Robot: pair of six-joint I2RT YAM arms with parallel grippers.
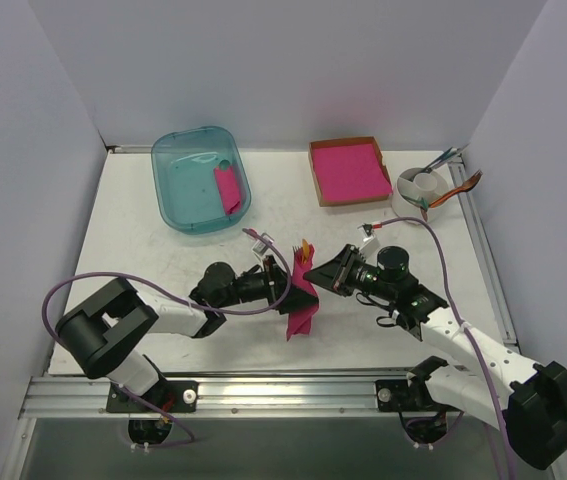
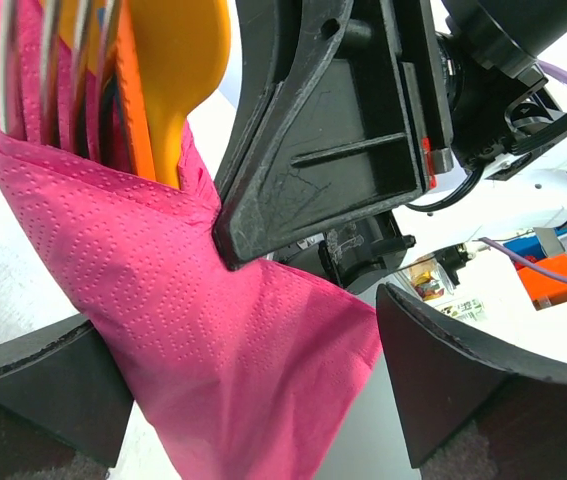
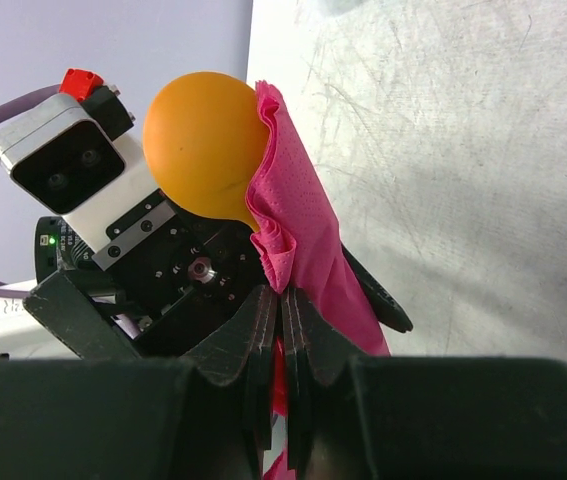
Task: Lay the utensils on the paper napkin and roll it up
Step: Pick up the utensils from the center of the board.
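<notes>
Between right fingers (image 3: 251, 350), rolled napkin (image 3: 308, 240) pinched

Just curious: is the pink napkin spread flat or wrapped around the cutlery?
Wrapped. The napkin folds around the fork and orange spoon, whose tops poke out.

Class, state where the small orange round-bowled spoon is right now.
Top view: the orange spoon pokes from the magenta paper napkin near the front centre of the table, between the left gripper and right gripper.
</notes>
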